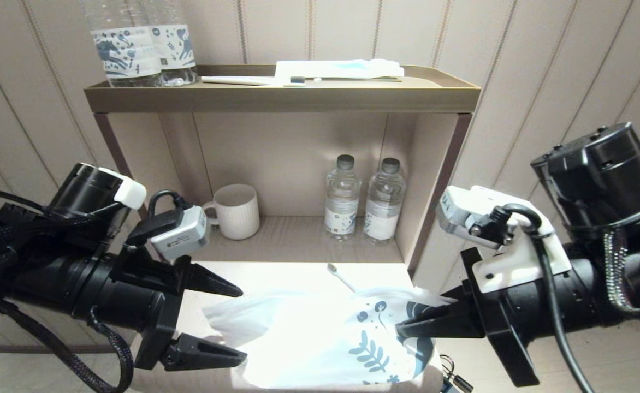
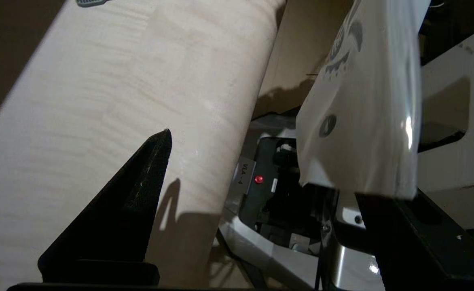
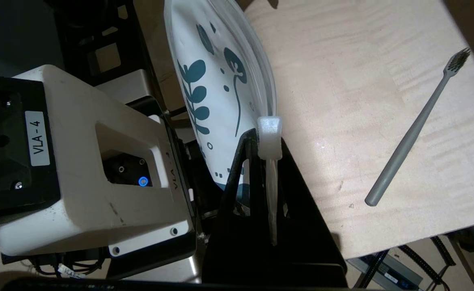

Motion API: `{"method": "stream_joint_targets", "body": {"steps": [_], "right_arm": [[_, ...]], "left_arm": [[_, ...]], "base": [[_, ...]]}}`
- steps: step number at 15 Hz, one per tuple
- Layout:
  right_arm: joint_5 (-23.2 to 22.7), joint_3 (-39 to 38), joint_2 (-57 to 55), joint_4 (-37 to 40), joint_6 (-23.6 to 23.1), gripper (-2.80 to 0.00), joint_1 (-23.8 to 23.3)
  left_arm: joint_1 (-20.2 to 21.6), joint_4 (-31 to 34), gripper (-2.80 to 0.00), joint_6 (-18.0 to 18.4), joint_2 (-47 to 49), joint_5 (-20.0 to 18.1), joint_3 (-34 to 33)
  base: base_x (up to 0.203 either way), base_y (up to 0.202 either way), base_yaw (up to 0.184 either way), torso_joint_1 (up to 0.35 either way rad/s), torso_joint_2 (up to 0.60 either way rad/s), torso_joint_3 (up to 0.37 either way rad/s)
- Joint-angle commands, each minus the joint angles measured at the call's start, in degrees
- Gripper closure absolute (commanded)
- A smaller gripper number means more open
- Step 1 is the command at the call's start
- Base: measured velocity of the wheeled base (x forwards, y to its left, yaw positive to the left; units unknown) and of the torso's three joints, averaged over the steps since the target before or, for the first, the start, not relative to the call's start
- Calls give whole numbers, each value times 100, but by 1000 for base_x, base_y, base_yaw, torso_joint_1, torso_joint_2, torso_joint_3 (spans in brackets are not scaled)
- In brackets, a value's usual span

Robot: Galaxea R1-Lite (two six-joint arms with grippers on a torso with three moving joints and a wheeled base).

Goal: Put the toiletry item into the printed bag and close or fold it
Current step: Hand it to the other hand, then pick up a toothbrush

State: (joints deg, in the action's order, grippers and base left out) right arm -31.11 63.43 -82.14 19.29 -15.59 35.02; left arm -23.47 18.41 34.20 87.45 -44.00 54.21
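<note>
We see our right claw [image 3: 267, 137] clenched on the printed bag's [image 1: 331, 333] slider edge, holding it above the near bench [image 3: 342, 101]. The toothbrush [image 3: 417, 129] lies on the bench beyond. Our left claw [image 1: 238, 322] stands released. A label reads "VLA-4" [image 3: 37, 138].

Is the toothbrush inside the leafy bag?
No, the toothbrush lies on the bare table, apart from the bag.

A paneled wall [image 1: 544, 65] with thin vertical grooves stands behind a tan open shelf unit [image 1: 282, 98]. Its recess holds a white ribbed mug [image 1: 237, 210] and two water bottles [image 1: 362, 199]. In front lies a pale wooden table [image 3: 362, 81], brightly lit.
</note>
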Motion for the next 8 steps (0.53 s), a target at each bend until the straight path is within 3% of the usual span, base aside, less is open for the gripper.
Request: {"method": "stream_joint_targets", "body": {"steps": [1, 4, 5, 7, 8], "right_arm": [[-24, 5, 270, 12, -7, 0, -141], [-3, 13, 569, 30, 21, 0, -212], [-1, 5, 660, 31, 29, 0, -302], [-1, 3, 872, 40, 42, 0, -463], [-1, 7, 994, 73, 77, 0, -568]], "left_arm": [[171, 7, -280, 37, -240, -25, -242], [295, -28, -280, 49, -515, -27, -661], [332, -30, 0, 43, -528, -32, -686], [334, -12, 0, -80, -579, -11, -717], [334, 5, 0, -377, -580, 15, -703]], "base": [[0, 0, 0, 0, 0, 0], [0, 0, 0, 0, 0, 0], [0, 0, 0, 0, 0, 0], [0, 0, 0, 0, 0, 0], [0, 0, 0, 0, 0, 0]]}}
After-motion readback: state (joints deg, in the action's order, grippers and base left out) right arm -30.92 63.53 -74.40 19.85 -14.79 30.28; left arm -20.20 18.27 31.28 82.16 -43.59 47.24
